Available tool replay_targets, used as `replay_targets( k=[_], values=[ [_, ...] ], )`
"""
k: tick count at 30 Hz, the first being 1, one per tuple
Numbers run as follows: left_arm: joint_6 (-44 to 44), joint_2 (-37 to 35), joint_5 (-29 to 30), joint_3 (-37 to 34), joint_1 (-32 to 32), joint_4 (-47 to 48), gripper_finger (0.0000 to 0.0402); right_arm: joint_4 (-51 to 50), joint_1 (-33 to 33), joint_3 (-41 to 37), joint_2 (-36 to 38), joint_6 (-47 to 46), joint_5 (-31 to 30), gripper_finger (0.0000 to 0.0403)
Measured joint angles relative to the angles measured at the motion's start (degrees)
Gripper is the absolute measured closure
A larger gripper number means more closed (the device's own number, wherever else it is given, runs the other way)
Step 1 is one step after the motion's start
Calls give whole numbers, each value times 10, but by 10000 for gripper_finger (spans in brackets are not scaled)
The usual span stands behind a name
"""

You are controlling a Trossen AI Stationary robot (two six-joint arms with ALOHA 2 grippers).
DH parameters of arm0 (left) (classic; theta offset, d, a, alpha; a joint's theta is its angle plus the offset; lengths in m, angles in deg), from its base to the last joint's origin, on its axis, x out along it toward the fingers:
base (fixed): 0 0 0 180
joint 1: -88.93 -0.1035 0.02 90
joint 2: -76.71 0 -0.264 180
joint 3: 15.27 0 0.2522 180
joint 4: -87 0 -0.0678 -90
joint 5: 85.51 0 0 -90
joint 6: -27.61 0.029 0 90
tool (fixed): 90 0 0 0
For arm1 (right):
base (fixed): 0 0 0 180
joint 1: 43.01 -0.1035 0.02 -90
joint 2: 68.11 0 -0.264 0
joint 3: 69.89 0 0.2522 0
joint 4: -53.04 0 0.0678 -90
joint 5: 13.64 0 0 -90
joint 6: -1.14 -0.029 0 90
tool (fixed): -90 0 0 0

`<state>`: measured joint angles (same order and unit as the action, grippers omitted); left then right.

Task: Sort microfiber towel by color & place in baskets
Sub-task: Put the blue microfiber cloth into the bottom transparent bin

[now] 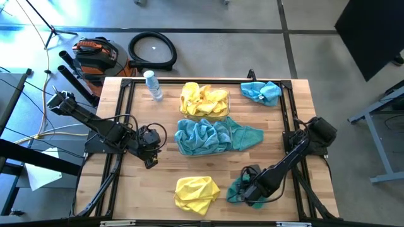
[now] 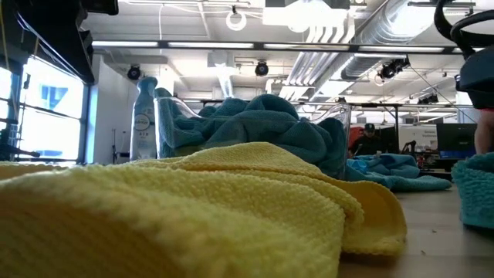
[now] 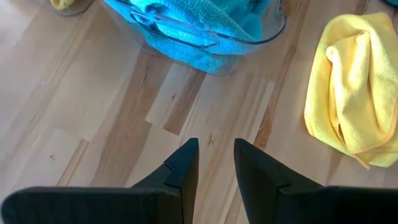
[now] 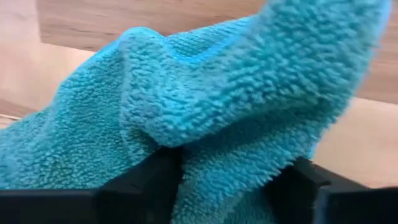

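Right claw (image 1: 245, 192) low, astride teal towel (image 1: 238, 189); fingers spread.

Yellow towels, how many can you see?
2 clumps: one yellow pile in the far basket, one loose yellow towel at the table's near edge. The pile may hide more.

Two robot arms work over one wooden counter (image 1: 145, 189). Two clear baskets stand mid-counter: one (image 1: 222, 114) filled with yellow towels, whose number cannot be told, one (image 3: 261, 38) filled with teal towels, likewise uncountable. Four towels lie outside the baskets: one yellow towel (image 1: 196, 193), one teal towel at the front (image 1: 238, 187), one teal towel at the far corner (image 1: 261, 92) and one teal towel just right of the teal basket. One clear spray bottle (image 1: 153, 86) lies on the counter.
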<state>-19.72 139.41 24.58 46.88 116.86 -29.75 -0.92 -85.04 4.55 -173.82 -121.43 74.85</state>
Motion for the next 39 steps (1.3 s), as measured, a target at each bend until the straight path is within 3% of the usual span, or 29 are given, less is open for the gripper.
replay_targets(
  k=[7, 9, 14, 18, 24, 27, 34, 39],
  values=[
    [1, 0, -3, 0, -4, 2, 310, 3, 8, -3, 18, 54, -28, 366],
    [9, 0, -3, 0, -8, 2, 310, -10, 8, -5, 31, 60, -49, 390],
    [16, 0, 5, 0, -19, 2, 310, -50, 8, -6, 87, 60, -117, 370],
    [15, 0, 12, 0, -32, 1, 310, -64, 12, -6, 141, 105, -202, 391],
    [15, 0, 11, 0, -37, 1, 310, -73, 47, -5, 226, 244, -347, 393],
    [18, 0, 17, 0, -37, 1, 310, -63, 85, -5, 266, 351, -379, 398],
    [20, 0, 20, 0, -37, 1, 310, 10, 201, -5, 356, 625, -376, 400],
    [11, 0, 20, 0, -37, 1, 310, 53, 306, -4, 366, 748, -244, 401]
  ],
)
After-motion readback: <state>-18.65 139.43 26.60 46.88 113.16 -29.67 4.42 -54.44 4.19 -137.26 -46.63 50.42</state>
